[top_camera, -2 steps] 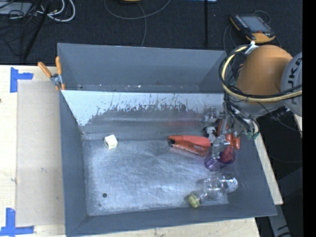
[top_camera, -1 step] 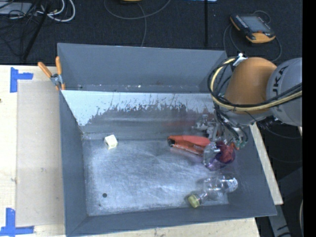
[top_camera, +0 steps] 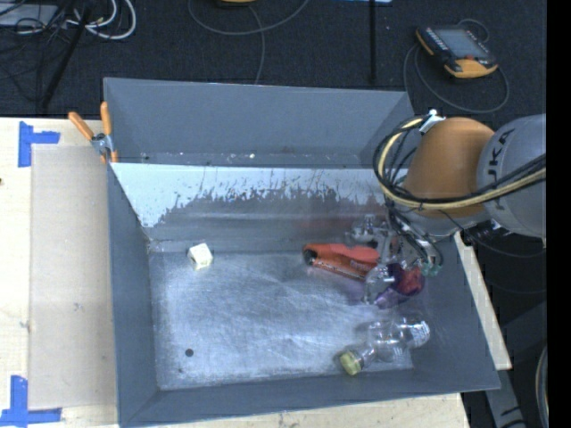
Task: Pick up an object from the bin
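The thing nearest the gripper is a long red object (top_camera: 339, 258) lying flat on the floor of the bin (top_camera: 250, 324), in the right half, close under the back wall. It is slim and orange-red with a dark tip at its left end. Its long axis runs roughly left to right in the camera view, dipping slightly toward the right. Its right end passes under the gripper (top_camera: 387, 266), so most of its length stretches away to the gripper's left.

The gripper is low in the bin, over that right end. Its metal parts and wires overlap the object there, and whether it is released, clenched or grasping anything cannot be told. The red object still looks to be lying on the floor, so the pick appears not yet made.

A grasp would probably sit best across the narrow width of the red object, which means closing at right angles to that left-to-right line.

Just in front of the gripper and partly under it lies a small purple object (top_camera: 406, 283), touching or nearly touching it; it could be caught along with the red one. Nearer the front wall rests a clear bottle (top_camera: 394, 335) with a yellowish cap (top_camera: 349, 361), apart from the red object. A pale cube (top_camera: 200, 256) sits alone, well apart, on the left side. Above the gripper, the arm's orange cover (top_camera: 446, 163) and looped cables (top_camera: 385, 163) overhang the bin's right corner.
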You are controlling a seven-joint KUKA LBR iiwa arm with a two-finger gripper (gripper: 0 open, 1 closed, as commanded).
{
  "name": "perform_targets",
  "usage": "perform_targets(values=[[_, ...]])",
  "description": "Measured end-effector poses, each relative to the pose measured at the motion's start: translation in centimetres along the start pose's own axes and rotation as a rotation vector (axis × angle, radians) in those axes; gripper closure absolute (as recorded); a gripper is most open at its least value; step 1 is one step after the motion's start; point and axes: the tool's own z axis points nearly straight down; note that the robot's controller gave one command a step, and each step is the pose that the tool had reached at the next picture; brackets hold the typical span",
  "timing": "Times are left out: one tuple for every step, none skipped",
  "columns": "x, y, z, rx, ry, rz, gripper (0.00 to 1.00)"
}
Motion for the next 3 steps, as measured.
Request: perform_targets(values=[[-0.9,-0.4,2.3,0.003,0.002,0.141,1.0],[-0.9,-0.4,2.3,0.003,0.002,0.14,1.0],[-1.5,2.5,-16.5,0.002,0.006,0.128,1.0]])
